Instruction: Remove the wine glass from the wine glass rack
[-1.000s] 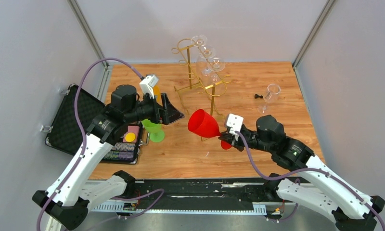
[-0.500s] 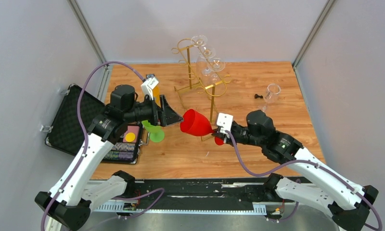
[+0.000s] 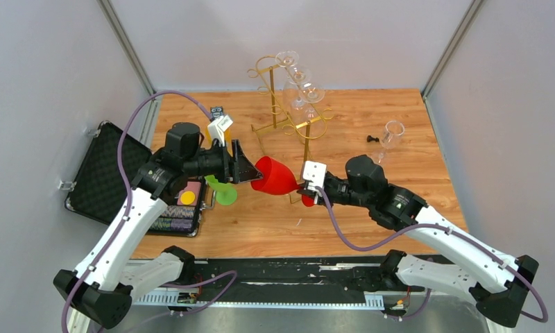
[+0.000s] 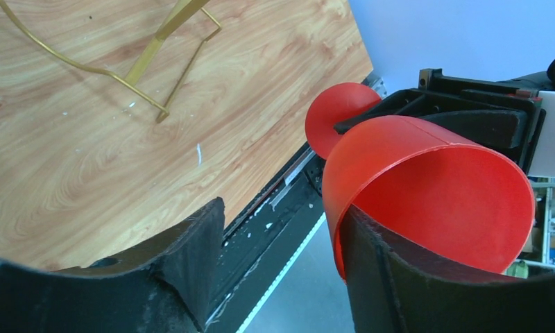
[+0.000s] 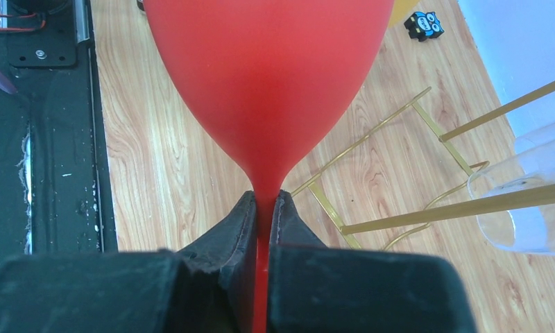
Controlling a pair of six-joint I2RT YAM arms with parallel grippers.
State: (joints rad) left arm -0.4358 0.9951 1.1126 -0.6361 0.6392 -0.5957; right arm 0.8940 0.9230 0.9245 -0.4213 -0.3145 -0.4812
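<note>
From here I see a black case (image 3: 91,182) open w/ foam lining, a yellow disc (image 3: 186,198) on a pink card (image 3: 192,187) in its right half, a green cup (image 3: 226,196) slightly further right, and a small blue-black toy (image 3: 217,110) behind-right of the case.

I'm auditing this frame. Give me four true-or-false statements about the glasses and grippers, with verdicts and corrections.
1. The right gripper is shut on the red wine glass at its stem. True.
2. The left gripper is shut. False: its jaws stand open at the red wine glass's rim.
3. Clear glasses hang on the wine glass rack. True.
4. The red wine glass hangs on the wine glass rack. False: it is held in the air, off the rack.
</note>
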